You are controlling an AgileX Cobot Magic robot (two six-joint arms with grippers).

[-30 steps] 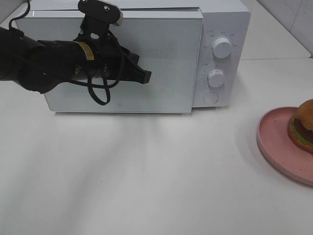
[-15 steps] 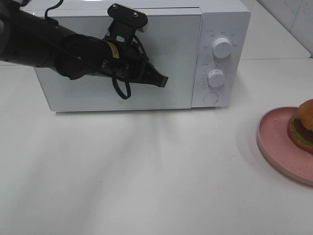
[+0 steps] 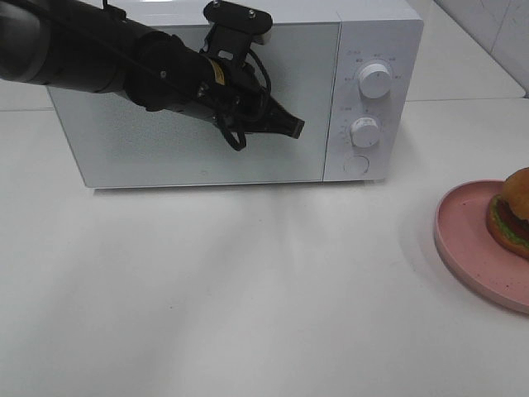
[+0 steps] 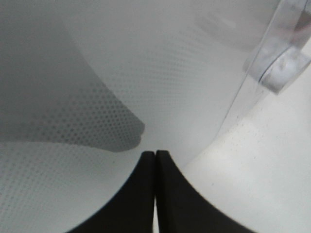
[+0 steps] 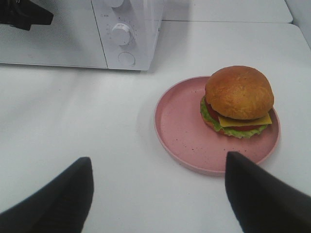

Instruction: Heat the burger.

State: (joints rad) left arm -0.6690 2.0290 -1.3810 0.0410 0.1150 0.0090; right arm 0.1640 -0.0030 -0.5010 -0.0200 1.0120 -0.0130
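Observation:
The burger (image 5: 238, 99), with a golden-brown bun, lettuce, tomato and cheese, sits on a pink speckled plate (image 5: 187, 141); both show at the right edge of the high view, the burger (image 3: 514, 211) on the plate (image 3: 467, 240). The right gripper (image 5: 158, 158) hovers above the table short of the plate, jaws wide apart and empty; it does not show in the high view. My left gripper (image 3: 293, 128) is shut with nothing in it, and its tips (image 4: 155, 156) lie close against the white microwave's (image 3: 372, 50) dotted door near its right edge.
Two round knobs (image 3: 376, 81) and a round button (image 3: 356, 164) sit on the microwave's right panel. The black left arm (image 3: 107, 58) stretches across the door from the left. White tabletop (image 3: 248, 289) lies between the microwave and the plate.
The left arm has swept rightwards across the microwave door, its shut tip going from the door's middle to near its right edge. Burger and plate have not moved.

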